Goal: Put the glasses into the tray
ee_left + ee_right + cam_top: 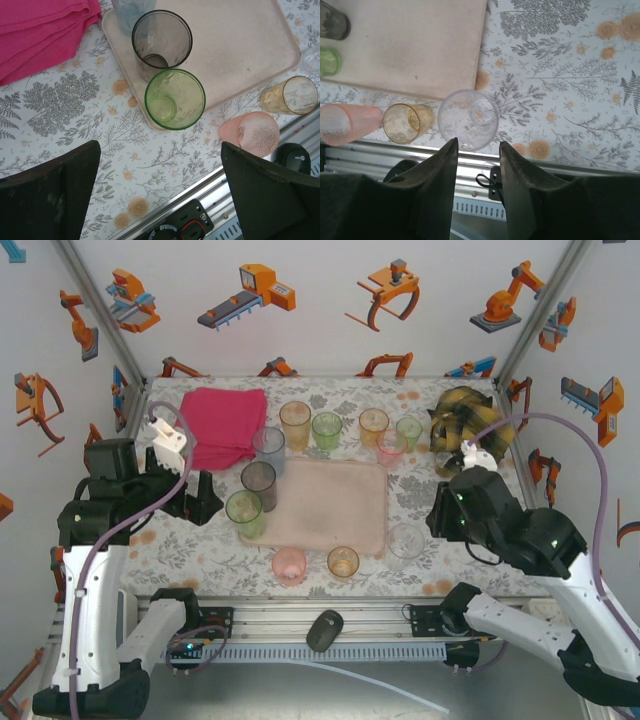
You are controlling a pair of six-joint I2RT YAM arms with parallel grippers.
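Directly ahead of the right gripper (478, 146), jaws apart and empty, the clear glass (468, 119) stands on the desk (570, 75) beside the tray (420, 45), likely the next pick.

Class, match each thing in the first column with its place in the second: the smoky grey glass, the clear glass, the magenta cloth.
Things:
1. smoky grey glass
2. clear glass
3. magenta cloth

Places:
A. at the far left of the table
B. on the tray, by its left edge
C. on the table, just off the tray's near-right corner

Pairs: 1-B; 2-C; 3-A
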